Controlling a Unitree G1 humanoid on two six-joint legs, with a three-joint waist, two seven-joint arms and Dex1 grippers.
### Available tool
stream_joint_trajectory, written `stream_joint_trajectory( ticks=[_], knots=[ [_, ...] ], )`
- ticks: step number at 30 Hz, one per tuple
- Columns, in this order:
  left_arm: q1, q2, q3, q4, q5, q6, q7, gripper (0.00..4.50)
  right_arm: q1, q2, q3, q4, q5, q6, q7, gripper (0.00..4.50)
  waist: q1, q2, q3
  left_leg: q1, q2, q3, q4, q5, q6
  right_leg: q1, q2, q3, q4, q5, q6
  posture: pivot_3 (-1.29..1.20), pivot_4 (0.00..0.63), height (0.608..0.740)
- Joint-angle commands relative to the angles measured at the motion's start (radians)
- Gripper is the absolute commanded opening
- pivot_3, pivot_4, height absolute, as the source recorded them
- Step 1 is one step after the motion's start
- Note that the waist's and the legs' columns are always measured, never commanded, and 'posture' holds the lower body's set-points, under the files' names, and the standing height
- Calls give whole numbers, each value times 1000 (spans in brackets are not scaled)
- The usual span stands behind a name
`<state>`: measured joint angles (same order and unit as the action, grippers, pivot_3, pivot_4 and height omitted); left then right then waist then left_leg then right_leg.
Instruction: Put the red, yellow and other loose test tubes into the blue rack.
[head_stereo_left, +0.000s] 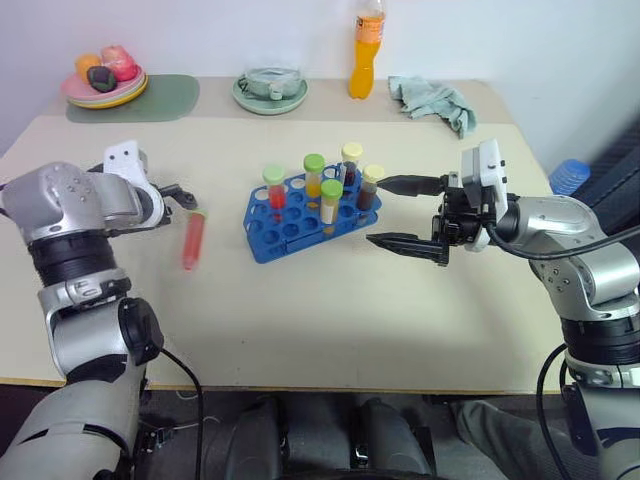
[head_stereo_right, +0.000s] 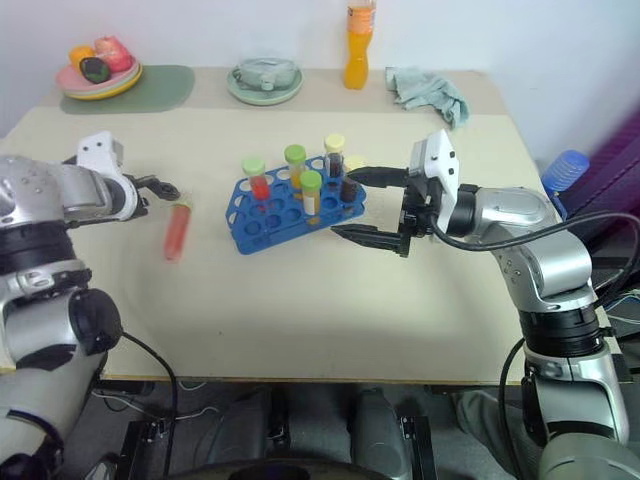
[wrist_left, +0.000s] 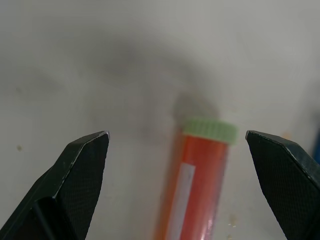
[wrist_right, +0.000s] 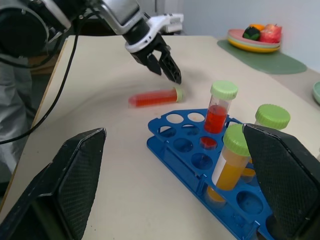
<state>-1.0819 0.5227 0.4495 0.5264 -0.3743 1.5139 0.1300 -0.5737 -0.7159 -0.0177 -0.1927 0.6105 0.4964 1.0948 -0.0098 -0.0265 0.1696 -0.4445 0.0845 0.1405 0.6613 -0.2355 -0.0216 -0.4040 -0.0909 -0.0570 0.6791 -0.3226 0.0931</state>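
Observation:
A red test tube (head_stereo_left: 191, 243) with a green cap lies loose on the table, left of the blue rack (head_stereo_left: 268, 238). Its cap end (wrist_left: 209, 131) sits between the fingers (wrist_left: 80, 172) of my left gripper (head_stereo_left: 181, 194), which is open and tilted down just behind it, not touching. The rack holds several capped tubes: a red one (head_stereo_left: 275, 192), yellow-orange ones (head_stereo_left: 330, 208) and two dark ones (head_stereo_left: 369, 190). My right gripper (head_stereo_left: 377, 212) hangs open and level at the rack's right end, holding nothing.
Along the table's back edge stand a plate of fruit (head_stereo_left: 104, 92) on a green mat, a bowl (head_stereo_left: 270, 94), an orange drink bottle (head_stereo_left: 366, 50) and a crumpled cloth (head_stereo_left: 432, 100). A blue object (head_stereo_left: 568, 176) lies off the table's right side.

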Motion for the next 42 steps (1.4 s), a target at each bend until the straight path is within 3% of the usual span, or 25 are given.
stream_joint_trajectory(
  ticks=[1, 16, 19, 25, 27, 32, 36, 38, 42],
  knots=[
    [-85, 4, -26, 111, 45, -40, -16, 4500, -23, -16, -36, -25, -1, -18, 3, 4477, 0, -1, 1, 0, 0, 0, 0, 0, 0, 0, 0, 0, 0, 0, 0, 0, 150, 740],
    [-189, 13, -208, 374, 159, -86, -151, 4500, 14, -23, -43, -67, 1, -6, -32, 4477, -3, -1, 1, 0, 0, 2, 0, 0, 0, -1, 0, 0, 1, 0, 0, 0, 150, 740],
    [-194, 12, -242, 392, 170, -92, -190, 3615, 21, -24, -42, -71, 2, -3, -36, 4500, -4, -1, 1, 0, 0, 2, 0, 0, 0, -1, 0, 0, 1, 0, 0, 0, 150, 740],
    [-198, 6, -227, 415, 187, -75, -185, 861, 23, -27, -38, -70, 0, -3, -34, 4500, -1, -1, 1, 0, 0, 2, 1, 0, 0, -1, 0, 0, 1, 0, 0, 0, 150, 740],
    [-194, 7, -229, 394, 183, -47, -198, 810, 21, -27, -35, -68, -1, -2, -32, 4500, -1, -1, 1, 0, 0, 2, 1, 0, 0, -1, 0, 0, 1, 0, 0, 0, 150, 740],
    [-130, 40, -253, 208, 141, 48, -281, 810, 18, -21, -25, -64, -8, -7, -31, 4500, -5, -1, 1, 0, 0, 2, 1, 0, 0, -1, 0, 0, 2, 0, 0, 0, 150, 740],
    [81, 162, -381, -201, 78, 83, -380, 810, 29, -22, -31, -69, -8, -10, -32, 4500, -14, -1, 1, 0, 1, 1, 1, 0, -1, -2, 0, 1, 3, 0, 0, 0, 150, 740],
    [190, 219, -395, -396, 36, 19, -453, 810, 36, -21, -36, -71, -11, -15, -39, 4500, -14, -1, 1, 1, 1, -1, 0, 1, -1, -3, 1, 2, 4, 0, 0, 0, 150, 740],
    [437, 255, -265, -689, -106, -298, -719, 810, 65, -15, -54, -71, -25, -29, -65, 4500, 2, -1, 1, 0, 1, -2, 1, 0, -1, -1, 0, 2, 3, 0, 0, 0, 150, 740]
  ],
)
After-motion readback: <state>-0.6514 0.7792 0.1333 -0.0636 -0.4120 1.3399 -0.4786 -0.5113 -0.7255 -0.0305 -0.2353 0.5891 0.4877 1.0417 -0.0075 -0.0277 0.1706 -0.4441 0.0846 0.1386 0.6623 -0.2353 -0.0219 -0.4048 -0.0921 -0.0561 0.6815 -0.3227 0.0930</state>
